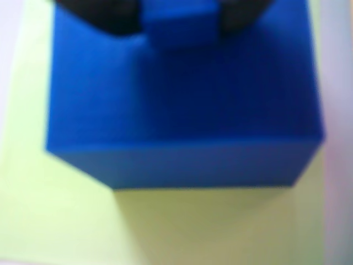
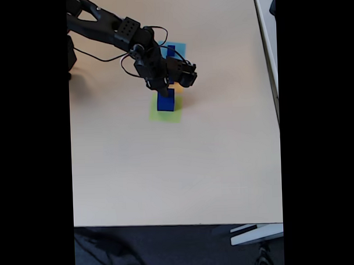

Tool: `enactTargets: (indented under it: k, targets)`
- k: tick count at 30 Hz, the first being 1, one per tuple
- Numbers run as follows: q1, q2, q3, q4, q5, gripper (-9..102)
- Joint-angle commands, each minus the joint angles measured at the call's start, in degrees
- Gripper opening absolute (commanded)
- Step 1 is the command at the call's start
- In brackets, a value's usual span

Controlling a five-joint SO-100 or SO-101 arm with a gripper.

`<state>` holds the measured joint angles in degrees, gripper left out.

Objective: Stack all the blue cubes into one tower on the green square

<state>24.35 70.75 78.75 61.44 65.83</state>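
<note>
A large blue cube (image 1: 182,105) is sitting on the green square (image 1: 66,221), and a smaller cube (image 1: 179,25) is being held between the dark fingers of the gripper (image 1: 179,22) at 12 o'clock in the wrist view, closed on it just above or on the large one; contact cannot be judged. Another cube (image 2: 171,50) is waiting on the light-blue square (image 2: 179,48), at 12 o'clock from the tower (image 2: 165,100) in the fixed view, so stacking is judged partly done.

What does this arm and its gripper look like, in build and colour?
The arm is all black, built of blocky jointed segments, with thin black cables looping loose beside it. The two-finger gripper is black too; no markings can be made out.
</note>
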Motion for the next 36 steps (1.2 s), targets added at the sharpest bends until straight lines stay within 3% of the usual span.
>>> enactTargets:
  k: [1,12,21,36]
  targets:
    - [-0.62,0.09,-2.20,-0.53,0.53,0]
    - [-3.25,1.85,-13.27,7.12,1.41,0]
    - [-11.43,4.22,-18.19,13.18,11.95,0]
    - [-24.61,2.90,-16.52,13.10,29.53,0]
